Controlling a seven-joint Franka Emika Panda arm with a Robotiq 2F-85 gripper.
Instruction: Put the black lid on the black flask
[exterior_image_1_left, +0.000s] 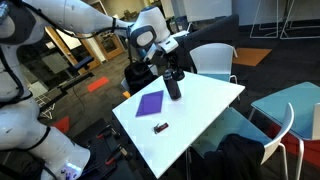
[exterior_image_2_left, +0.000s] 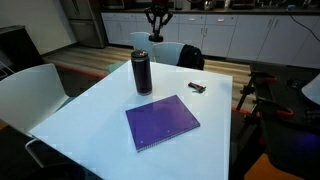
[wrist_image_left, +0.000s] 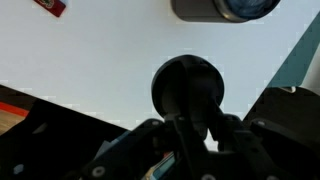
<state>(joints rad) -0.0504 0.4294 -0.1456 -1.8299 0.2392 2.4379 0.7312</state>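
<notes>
The black flask (exterior_image_1_left: 173, 84) stands upright on the white table (exterior_image_1_left: 205, 100), beside a purple notebook; it also shows in an exterior view (exterior_image_2_left: 141, 72). In the wrist view its open top (wrist_image_left: 228, 8) lies at the upper edge. My gripper (wrist_image_left: 190, 122) is shut on the black lid (wrist_image_left: 187, 88), a round black disc held over bare table, apart from the flask. In both exterior views the gripper (exterior_image_1_left: 166, 60) (exterior_image_2_left: 157, 28) hangs in the air, above and a little to the side of the flask.
A purple notebook (exterior_image_2_left: 162, 122) lies flat mid-table. A small dark reddish oblong object (exterior_image_2_left: 197, 88) (wrist_image_left: 50, 6) lies near one table edge. White chairs (exterior_image_1_left: 212, 58) and a black bag (exterior_image_1_left: 240, 155) stand around the table.
</notes>
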